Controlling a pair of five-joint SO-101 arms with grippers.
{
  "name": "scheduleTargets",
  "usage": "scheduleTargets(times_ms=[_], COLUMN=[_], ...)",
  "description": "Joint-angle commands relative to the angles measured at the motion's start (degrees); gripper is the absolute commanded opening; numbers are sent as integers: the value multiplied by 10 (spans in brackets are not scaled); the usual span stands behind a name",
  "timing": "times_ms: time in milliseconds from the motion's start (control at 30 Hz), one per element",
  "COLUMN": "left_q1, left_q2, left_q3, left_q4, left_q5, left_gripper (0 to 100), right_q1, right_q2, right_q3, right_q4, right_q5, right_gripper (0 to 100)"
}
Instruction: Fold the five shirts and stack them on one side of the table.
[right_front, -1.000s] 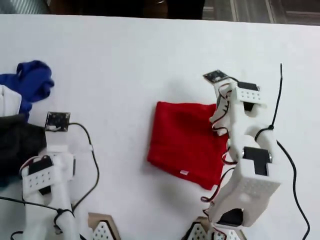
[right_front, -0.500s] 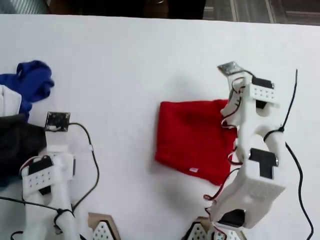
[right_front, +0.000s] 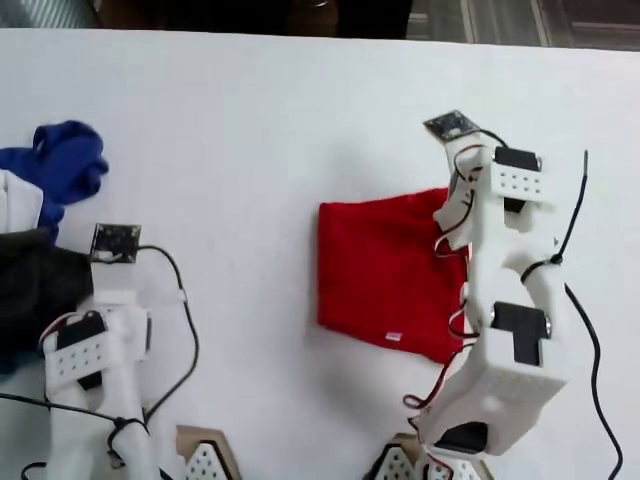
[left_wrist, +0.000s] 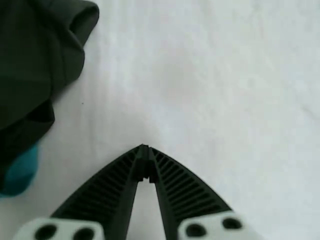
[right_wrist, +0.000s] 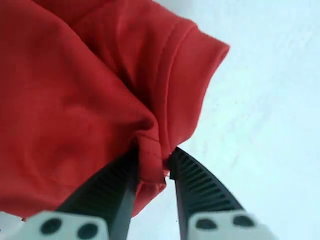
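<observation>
Shirt of soft red cloth, folded into a flat shape, lies on the white table a bit to the right of the middle.

The right gripper has its two black ribbed fingers squeezed on a bunched bit of the red shirt's edge, near a sleeve hem. From above, the white right arm reaches over the shirt's right side. The left gripper is closed with its tips touching and nothing between them, over bare table. Just beside it lies a crumpled dark shirt with a bit of teal cloth peeking out under it. From above, the left arm is at the near left. The dark shirt sits in a heap at the left edge with a white shirt and a bright blue shirt, well apart from the red one.
</observation>
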Motion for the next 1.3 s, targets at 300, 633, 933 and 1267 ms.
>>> scheduleTargets(times_ms=[300, 633, 933, 1267], left_q1=[4, 4, 4, 4], left_q2=[-11, -11, -11, -11], left_q3=[-2, -2, -2, -2], left_q4=[-7, -7, -7, -7], left_q5=[5, 5, 5, 5], left_gripper=[25, 25, 25, 25], right_q1=[-5, -7, -20, -11], right_q2=[11, -48, -47, -46], right_q3=[-33, -127, -31, -4], right_q4=[0, 74, 40, -15], right_q5=[-1, -52, -52, -48], right_gripper=[96, 168, 169, 169])
